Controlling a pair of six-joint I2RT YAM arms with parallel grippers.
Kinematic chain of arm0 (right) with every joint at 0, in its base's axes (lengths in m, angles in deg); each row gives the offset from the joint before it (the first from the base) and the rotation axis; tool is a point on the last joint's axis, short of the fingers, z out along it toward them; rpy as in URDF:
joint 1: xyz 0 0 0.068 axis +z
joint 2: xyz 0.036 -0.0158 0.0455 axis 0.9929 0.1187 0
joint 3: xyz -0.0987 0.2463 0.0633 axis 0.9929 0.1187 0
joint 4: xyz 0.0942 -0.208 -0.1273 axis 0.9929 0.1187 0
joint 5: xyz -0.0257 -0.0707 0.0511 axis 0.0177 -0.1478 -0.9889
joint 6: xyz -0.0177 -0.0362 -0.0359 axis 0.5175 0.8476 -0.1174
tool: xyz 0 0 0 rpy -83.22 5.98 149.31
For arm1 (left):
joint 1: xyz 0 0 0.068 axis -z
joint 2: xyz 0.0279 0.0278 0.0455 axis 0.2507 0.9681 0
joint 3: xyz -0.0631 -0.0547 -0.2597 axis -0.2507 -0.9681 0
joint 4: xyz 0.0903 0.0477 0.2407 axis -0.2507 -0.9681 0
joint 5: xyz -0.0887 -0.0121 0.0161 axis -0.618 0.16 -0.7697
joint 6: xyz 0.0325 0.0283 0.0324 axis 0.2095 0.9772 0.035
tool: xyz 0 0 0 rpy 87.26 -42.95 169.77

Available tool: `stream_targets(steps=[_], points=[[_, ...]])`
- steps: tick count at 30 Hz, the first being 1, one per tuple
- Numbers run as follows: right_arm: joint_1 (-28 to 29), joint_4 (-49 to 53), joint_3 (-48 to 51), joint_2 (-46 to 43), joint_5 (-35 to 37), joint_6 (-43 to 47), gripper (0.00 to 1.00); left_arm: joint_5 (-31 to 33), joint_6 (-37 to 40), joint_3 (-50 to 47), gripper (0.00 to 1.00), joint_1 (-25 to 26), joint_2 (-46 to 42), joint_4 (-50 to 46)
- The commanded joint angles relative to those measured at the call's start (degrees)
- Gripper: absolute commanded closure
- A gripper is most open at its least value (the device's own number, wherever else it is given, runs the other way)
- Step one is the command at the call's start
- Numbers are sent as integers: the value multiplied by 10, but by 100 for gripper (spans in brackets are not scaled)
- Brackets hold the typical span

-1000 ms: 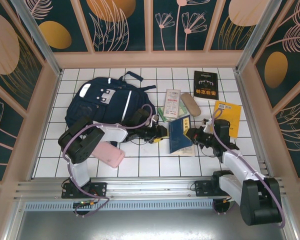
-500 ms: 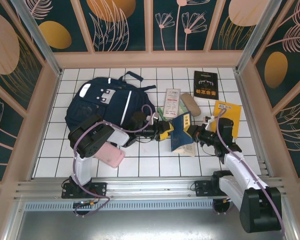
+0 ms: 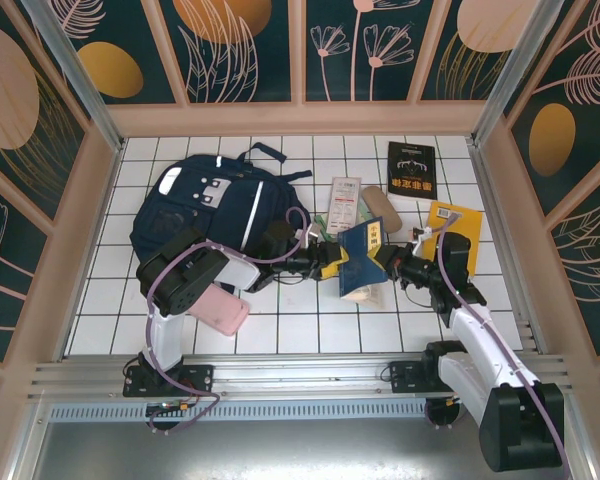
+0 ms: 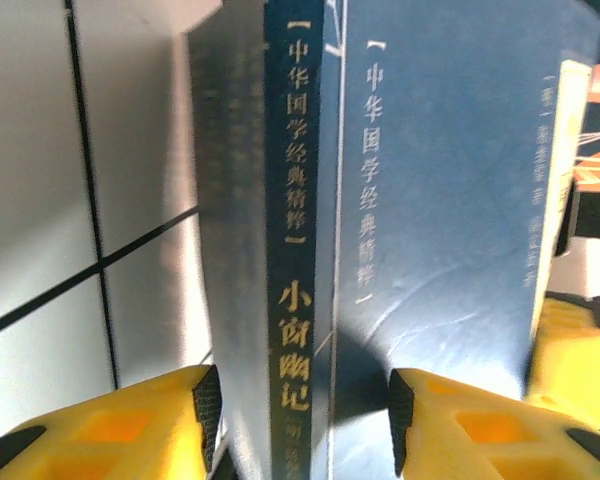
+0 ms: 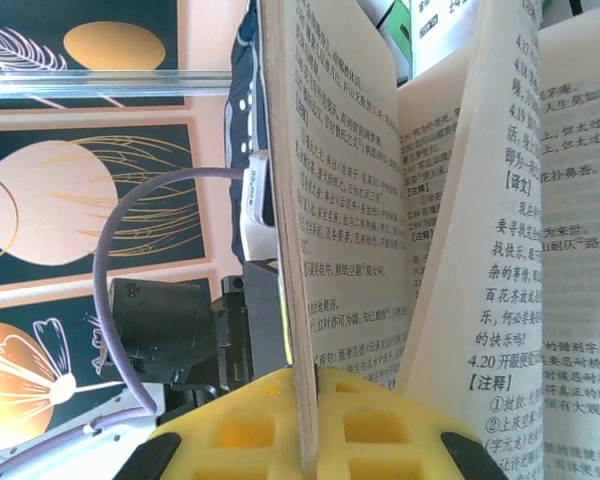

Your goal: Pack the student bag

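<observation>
The student bag point(image 3: 205, 205), navy with white patches, lies at the back left of the tiled table. A blue book point(image 3: 360, 250) with gold Chinese lettering hangs open above the table between both grippers. My right gripper point(image 3: 385, 262) is shut on a thin sheaf of its pages point(image 5: 340, 150), clamped between the yellow fingers point(image 5: 308, 420). My left gripper point(image 3: 332, 262) faces the book's spine point(image 4: 300, 200), and its jaws point(image 4: 302, 415) stand apart on either side of it. A narrow gap shows at each pad.
A pink pouch point(image 3: 220, 308) lies by the left arm. Behind the book are a white-green booklet point(image 3: 344, 208) and a tan case point(image 3: 383, 208). A black book point(image 3: 411, 170) and a yellow book point(image 3: 455, 225) lie at the right. Cage walls ring the table.
The right gripper has raised the blue book off the table and tipped it upright, its pages falling open. The left gripper has come up to the spine and its jaws have narrowed.
</observation>
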Motion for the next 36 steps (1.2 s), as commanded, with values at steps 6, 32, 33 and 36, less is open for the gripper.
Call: stream_targets(steps=[6,32,33,36], points=[[-2,-27,1,-20,-11,-19,100,10,-154,-10,62,-1,39,276],[-3,261,-139,-57,193,213,14,45,246,66,100,-15,-177,-255],[-4,256,-140,-60,190,208,14,52,243,66,100,-17,-185,-257],[-4,232,-136,-89,196,168,12,105,174,26,100,-21,-221,-184]])
